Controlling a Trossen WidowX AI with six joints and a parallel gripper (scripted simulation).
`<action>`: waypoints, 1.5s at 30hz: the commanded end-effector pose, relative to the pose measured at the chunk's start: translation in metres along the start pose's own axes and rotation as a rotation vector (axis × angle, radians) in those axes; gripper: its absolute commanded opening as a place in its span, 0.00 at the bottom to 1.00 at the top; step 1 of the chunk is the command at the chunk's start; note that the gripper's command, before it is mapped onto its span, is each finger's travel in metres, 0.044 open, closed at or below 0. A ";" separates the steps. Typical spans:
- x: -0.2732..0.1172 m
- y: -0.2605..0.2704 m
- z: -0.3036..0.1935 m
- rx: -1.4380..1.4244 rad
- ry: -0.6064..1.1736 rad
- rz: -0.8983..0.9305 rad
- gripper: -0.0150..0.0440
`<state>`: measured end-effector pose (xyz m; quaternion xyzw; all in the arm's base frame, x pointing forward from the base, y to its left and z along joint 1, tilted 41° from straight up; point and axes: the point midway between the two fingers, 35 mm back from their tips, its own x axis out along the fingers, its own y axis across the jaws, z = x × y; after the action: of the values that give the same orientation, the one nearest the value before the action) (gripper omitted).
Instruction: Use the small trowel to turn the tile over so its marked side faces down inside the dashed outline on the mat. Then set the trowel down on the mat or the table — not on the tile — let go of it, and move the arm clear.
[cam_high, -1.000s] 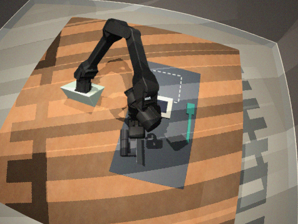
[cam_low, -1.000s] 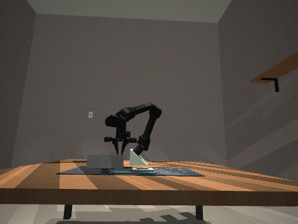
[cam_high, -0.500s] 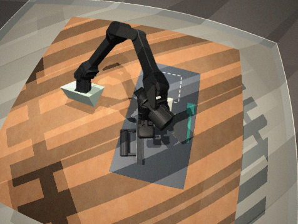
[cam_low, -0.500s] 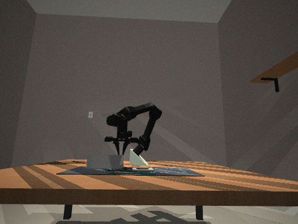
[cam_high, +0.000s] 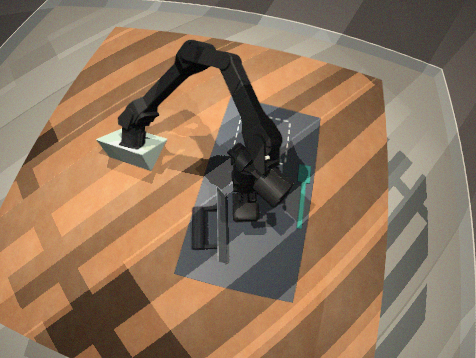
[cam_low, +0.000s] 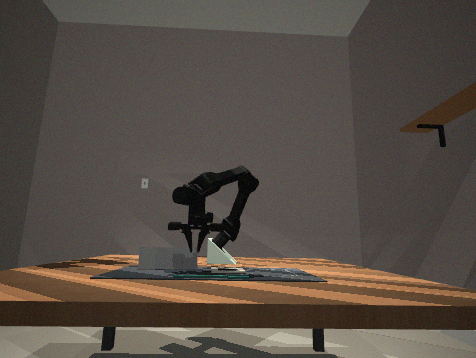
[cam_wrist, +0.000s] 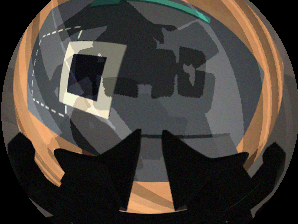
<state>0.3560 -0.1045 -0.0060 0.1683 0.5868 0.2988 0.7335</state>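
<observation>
Reaching the trowel looks like the step in hand: it stands on edge at the left of the mat in the top view, while the gripper stands partly open, holding nothing. The tile, dark mark up at the upper left of the wrist view, partly overlaps the dashed outline. Best widen the fingers, skirt the tile, then descend squarely astride the black handle.

The counter looks like wood, banded in warm brown. The mat across it appears smooth and matt. The trowel resembles smooth plastic; the arm shows a dark, mostly matt finish.
</observation>
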 end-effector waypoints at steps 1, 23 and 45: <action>0.001 0.000 0.002 0.001 -0.001 0.001 0.42; -0.030 -0.004 -0.029 0.293 0.001 -0.002 0.42; -0.026 -0.003 -0.090 1.027 0.004 -0.009 0.42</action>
<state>0.2765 -0.1332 -0.0078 0.4758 0.6596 0.0035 0.5818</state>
